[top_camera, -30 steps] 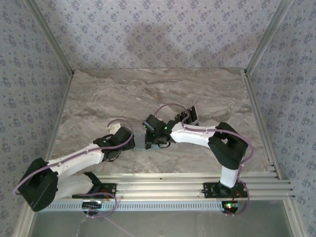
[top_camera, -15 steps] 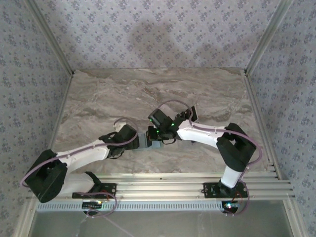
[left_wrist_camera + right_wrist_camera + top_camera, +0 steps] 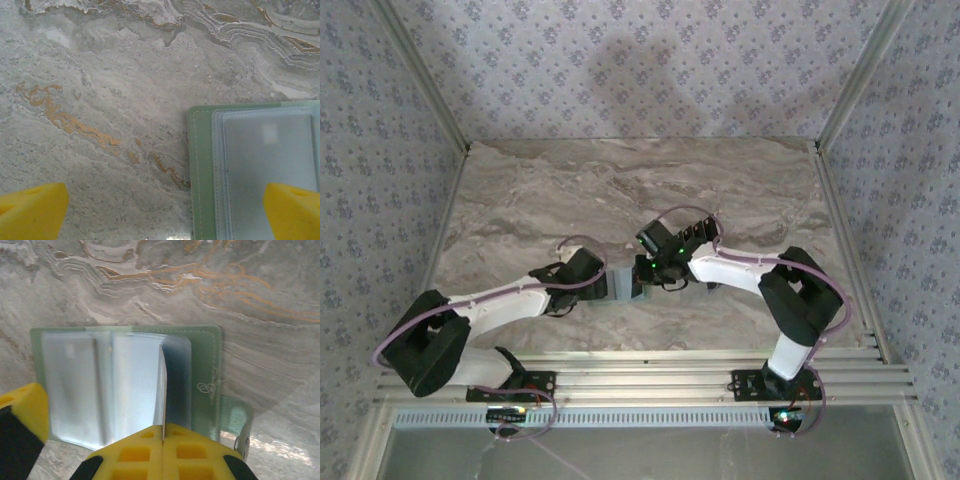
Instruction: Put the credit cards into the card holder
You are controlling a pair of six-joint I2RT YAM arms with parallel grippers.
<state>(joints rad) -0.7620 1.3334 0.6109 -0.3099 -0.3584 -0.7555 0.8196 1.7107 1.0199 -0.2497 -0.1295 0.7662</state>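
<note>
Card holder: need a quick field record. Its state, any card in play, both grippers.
card holder: lying open on the marble table, clear sleeves facing up
credit card: seen edge-on, upright over the holder's right half
right gripper: shut on the credit card
left gripper: open; one finger over the sleeves, the other over bare table
card in sleeve: cannot tell
finger touching holder: cannot tell

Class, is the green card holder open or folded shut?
Open: the card holder lies spread flat, its clear plastic sleeves exposed.
</note>
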